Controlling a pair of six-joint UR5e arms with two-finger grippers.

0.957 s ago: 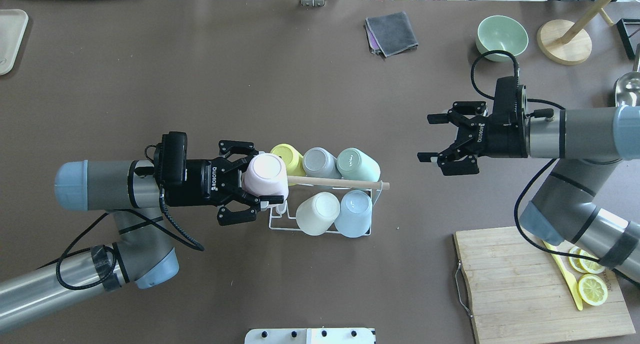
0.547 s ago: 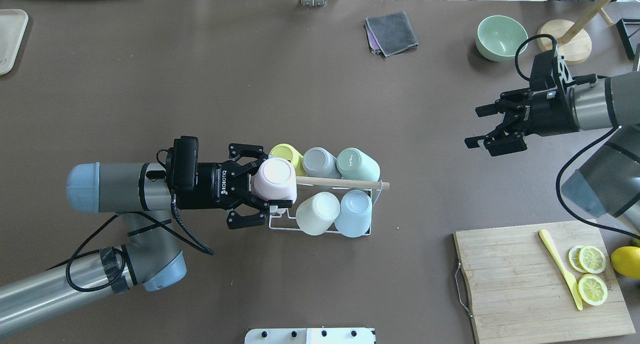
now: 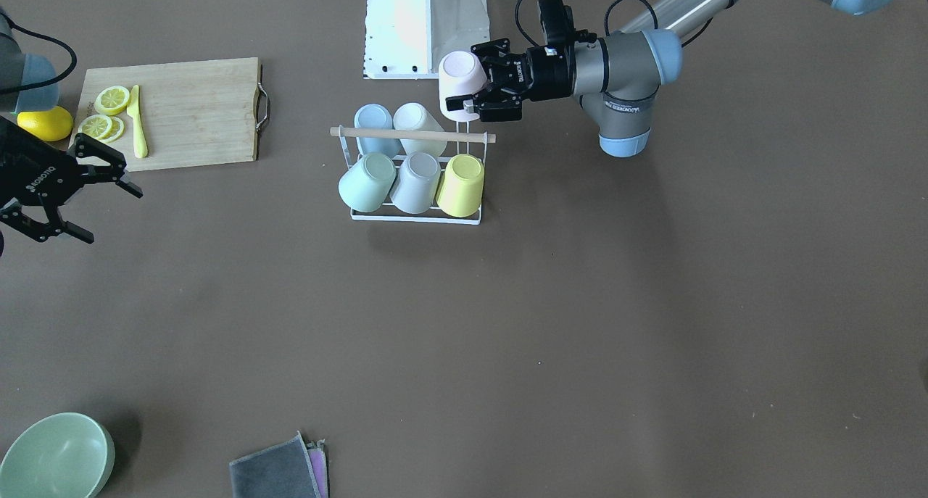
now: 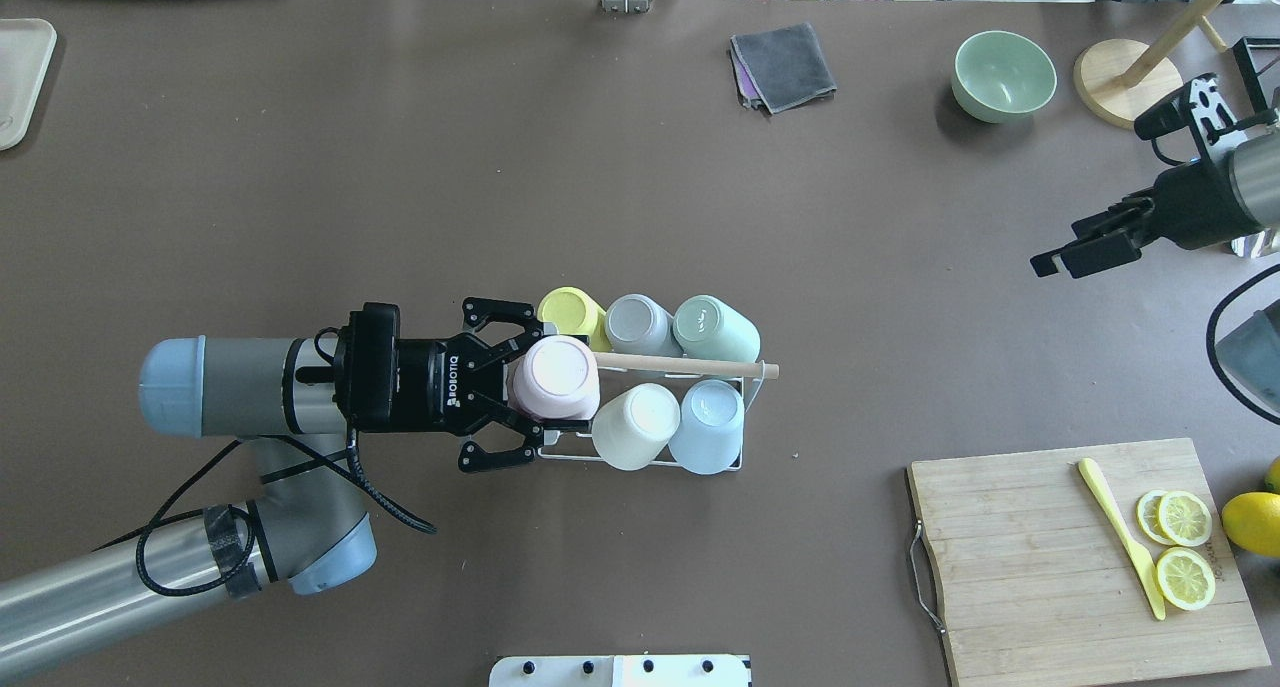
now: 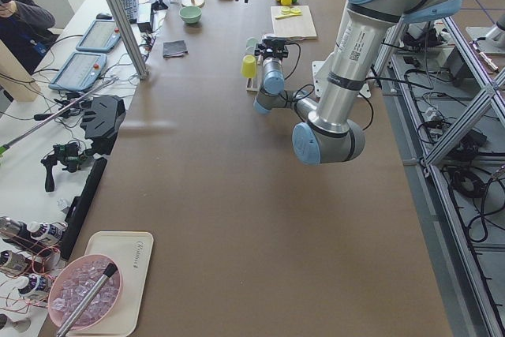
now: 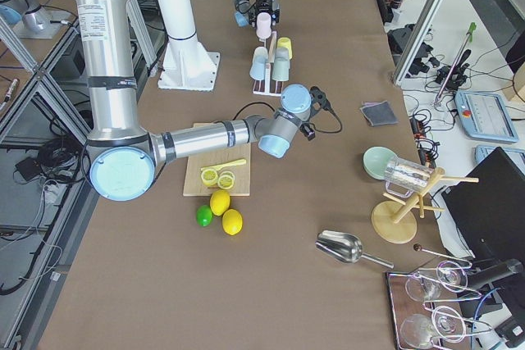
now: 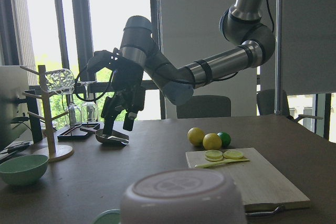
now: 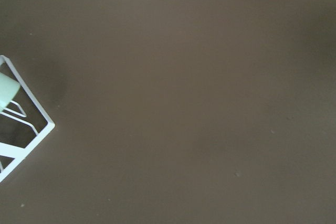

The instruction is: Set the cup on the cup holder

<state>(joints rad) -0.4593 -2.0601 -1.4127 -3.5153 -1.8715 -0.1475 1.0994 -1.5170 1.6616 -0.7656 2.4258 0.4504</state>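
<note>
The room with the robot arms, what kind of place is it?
Probably a robot lab, staged like a kitchen: a cup holder and a cutting board sit on the table, with control tablets on a bench beside it.

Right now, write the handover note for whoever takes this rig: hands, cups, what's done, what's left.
Left hand: shut on the pink cup, held upside down over the one free corner of the cup holder, at the end nearest the left arm.
Right hand: open, empty, away from the holder, on the cutting board side.
Done: five sit upside down on the holder: yellow cup, grey cup, green cup, cream cup, pale blue cup.
Left: lower the pink cup onto the free prong, open the left hand, withdraw.
</note>
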